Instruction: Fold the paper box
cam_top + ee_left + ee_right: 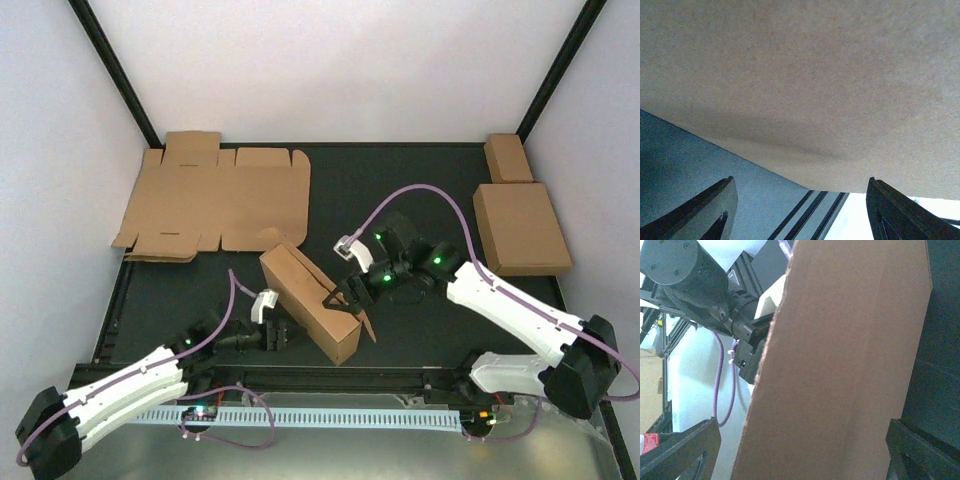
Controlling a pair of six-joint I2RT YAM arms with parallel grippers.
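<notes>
Paper box (308, 298) is sitting mid-desk (440, 335), partly folded. Long body is running diagonally, near end toward my bases.

L side: my left end effector (277, 333) is hovering just beside the box's L face. Fingers (695, 215) are standing apart, nothing btwn them. Wrist cam is filling w/ brown card right past the tips; contact, can't tell.

R side: my right end effector (345, 297) is reaching in at the opposite face, jaws spread wide. A card panel is lying btwn them, w/ a gap showing at one side, so not clamped.

Flat die-cut sheet (215, 200) is lying in far L corner. Two closed boxes are sitting far R: larger box (522, 228), and smaller box (508, 158) just behind it.
</notes>
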